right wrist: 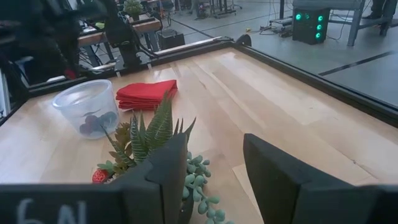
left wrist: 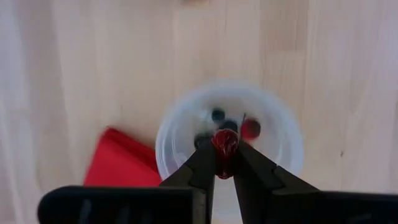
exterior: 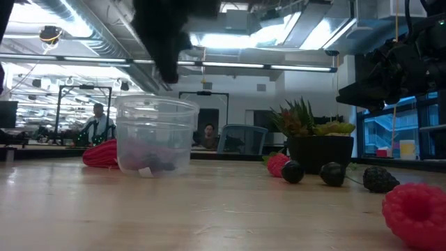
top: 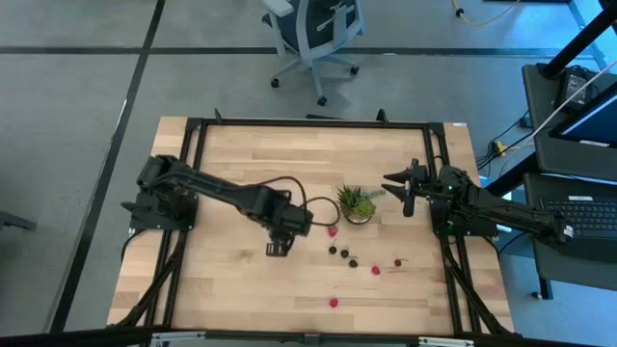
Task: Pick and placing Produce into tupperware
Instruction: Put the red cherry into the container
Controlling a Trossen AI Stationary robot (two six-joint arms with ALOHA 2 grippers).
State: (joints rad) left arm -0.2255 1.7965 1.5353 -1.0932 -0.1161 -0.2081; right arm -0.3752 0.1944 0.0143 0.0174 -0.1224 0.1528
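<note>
My left gripper hovers over the tupperware, a round clear cup on the table, and is shut on a red fruit. In the high view the left arm covers the cup. A few dark and red fruits lie in the cup. More produce lies loose on the wood: a red one, dark ones, red ones. My right gripper waits open beside the potted plant. My left gripper pinches the red fruit between its two fingertips, coming from above and pointing down. The fruit is lifted clear and hangs over the cup's open mouth.
A folded red cloth lies flat against the cup. The spiky green potted plant stands right of the cup, with berries in front of it and a raspberry nearest the low camera. The black frame rail borders the table.
</note>
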